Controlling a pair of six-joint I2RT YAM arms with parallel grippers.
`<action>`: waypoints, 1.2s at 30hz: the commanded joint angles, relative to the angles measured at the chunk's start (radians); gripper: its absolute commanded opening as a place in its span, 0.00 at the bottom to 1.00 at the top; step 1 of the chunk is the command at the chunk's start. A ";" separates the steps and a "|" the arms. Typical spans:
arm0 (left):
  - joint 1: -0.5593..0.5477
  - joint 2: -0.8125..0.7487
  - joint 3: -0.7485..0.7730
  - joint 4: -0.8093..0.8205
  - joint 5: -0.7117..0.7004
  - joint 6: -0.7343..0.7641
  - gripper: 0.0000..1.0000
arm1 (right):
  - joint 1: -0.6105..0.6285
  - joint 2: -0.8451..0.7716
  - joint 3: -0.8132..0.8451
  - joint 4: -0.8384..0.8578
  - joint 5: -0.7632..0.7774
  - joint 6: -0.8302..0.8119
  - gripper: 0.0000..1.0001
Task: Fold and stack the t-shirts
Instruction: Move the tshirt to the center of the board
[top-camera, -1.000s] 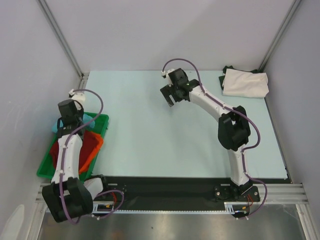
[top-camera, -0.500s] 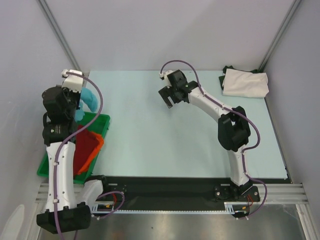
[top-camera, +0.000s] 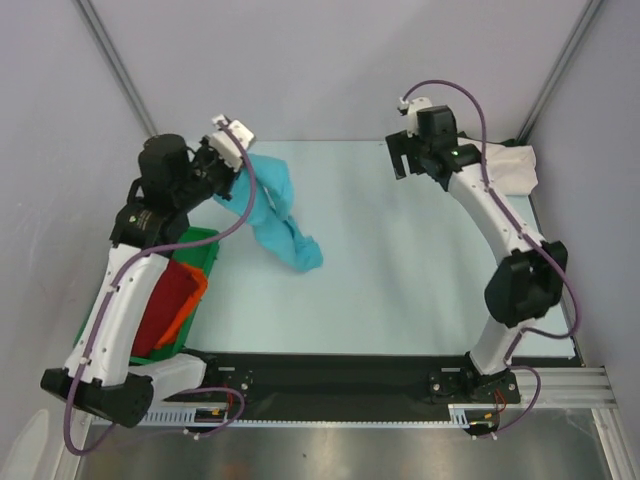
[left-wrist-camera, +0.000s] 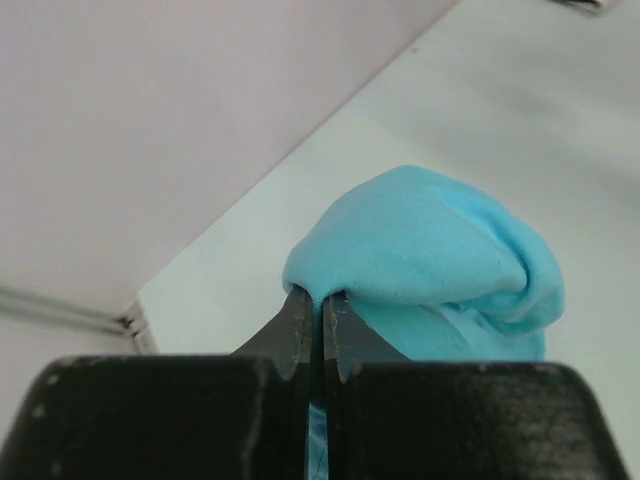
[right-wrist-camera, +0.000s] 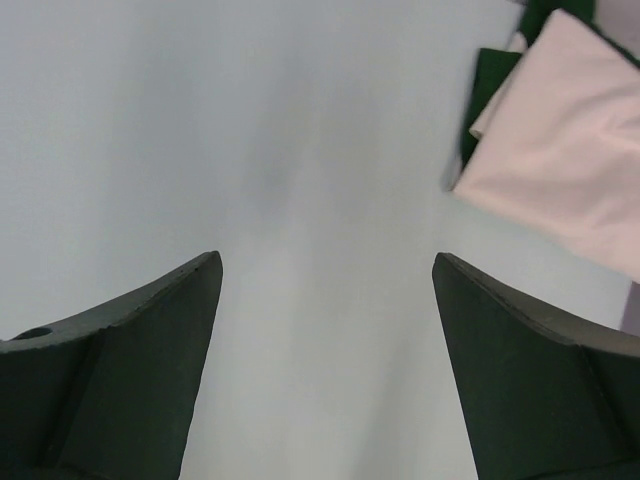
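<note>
Left gripper (left-wrist-camera: 322, 305) clamps the turquoise t-shirt (top-camera: 285, 225) above the tabletop's (top-camera: 400, 270) far-left corner — spreading it flat likely comes next; right gripper (right-wrist-camera: 327, 262) gapes, empty.

Pale grey walls (top-camera: 330, 60) enclose a pale blue-green table (top-camera: 400, 290); aluminium posts (top-camera: 120, 75) rise at 11 and 1 o'clock; light even.

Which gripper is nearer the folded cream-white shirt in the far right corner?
Right. The right gripper hovers open just left of the cream-white shirt; the left gripper is across the table, shut on the turquoise shirt.
</note>
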 joint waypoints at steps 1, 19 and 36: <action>-0.099 0.035 0.070 0.015 0.059 -0.001 0.00 | -0.014 -0.176 -0.086 0.003 -0.045 -0.056 0.92; -0.498 0.346 0.165 0.098 0.014 -0.056 0.33 | -0.137 -0.404 -0.327 -0.052 -0.261 -0.094 0.91; -0.148 0.294 -0.247 0.141 -0.136 -0.202 0.86 | 0.230 -0.546 -0.761 0.081 -0.424 -0.447 0.82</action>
